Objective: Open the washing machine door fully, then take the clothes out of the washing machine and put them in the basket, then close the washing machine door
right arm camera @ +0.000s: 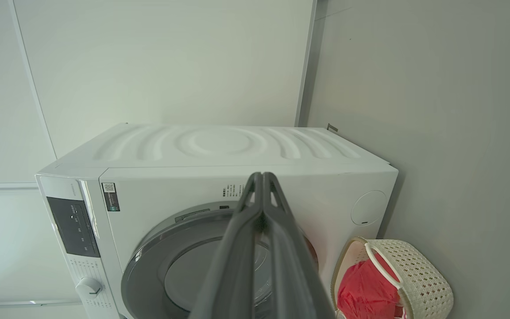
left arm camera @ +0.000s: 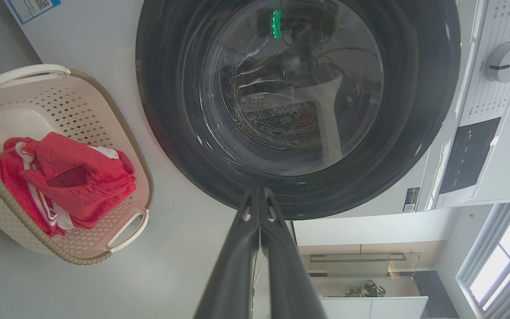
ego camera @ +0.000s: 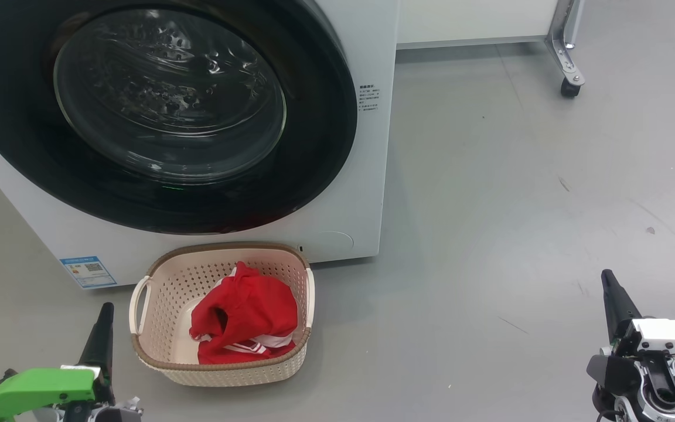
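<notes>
The clothes [ego camera: 244,316] lay in the basket [ego camera: 238,375] before the shut washing machine door [ego camera: 167,99]. Left gripper [ego camera: 105,310] and right gripper [ego camera: 607,278] (both empty) were pinched together

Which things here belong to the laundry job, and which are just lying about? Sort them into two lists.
Part of the job:
- washing machine
- washing machine door, closed
- clothes, lying in the basket
- basket

Just lying about:
- caster wheel on a metal leg
- potted plant in the background
</notes>
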Controlling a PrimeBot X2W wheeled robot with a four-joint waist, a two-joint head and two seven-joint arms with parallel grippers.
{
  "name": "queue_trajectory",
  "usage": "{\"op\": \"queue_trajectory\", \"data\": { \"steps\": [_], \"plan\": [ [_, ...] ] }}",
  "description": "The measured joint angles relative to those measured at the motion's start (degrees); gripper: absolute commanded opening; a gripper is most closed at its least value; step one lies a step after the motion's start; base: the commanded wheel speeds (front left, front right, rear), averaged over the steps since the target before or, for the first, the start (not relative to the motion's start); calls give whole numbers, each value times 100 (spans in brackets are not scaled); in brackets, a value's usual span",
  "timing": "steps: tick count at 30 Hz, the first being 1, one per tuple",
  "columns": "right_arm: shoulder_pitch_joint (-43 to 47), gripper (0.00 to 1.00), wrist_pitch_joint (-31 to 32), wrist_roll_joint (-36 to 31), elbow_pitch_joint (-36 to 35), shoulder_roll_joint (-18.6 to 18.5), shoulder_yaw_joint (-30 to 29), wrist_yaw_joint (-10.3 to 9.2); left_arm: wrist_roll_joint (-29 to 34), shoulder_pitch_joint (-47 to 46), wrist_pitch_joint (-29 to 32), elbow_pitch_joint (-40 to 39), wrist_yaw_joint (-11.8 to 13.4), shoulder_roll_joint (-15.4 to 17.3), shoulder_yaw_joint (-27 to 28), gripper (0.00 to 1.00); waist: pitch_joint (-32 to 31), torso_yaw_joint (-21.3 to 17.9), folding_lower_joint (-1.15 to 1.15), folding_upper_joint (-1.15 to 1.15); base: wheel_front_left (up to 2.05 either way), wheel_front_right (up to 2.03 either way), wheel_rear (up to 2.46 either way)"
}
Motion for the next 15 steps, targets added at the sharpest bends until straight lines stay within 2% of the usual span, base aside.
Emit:
{"op": "queue_trajectory", "data": {
  "steps": [15],
  "plan": [
    [-43, 0, 1, -1, 40, 1, -10, 4, 1, -11, 32, 33, 0, 0, 7, 0, -2, 0, 0, 0, 0, 0, 0]
  ]
}}
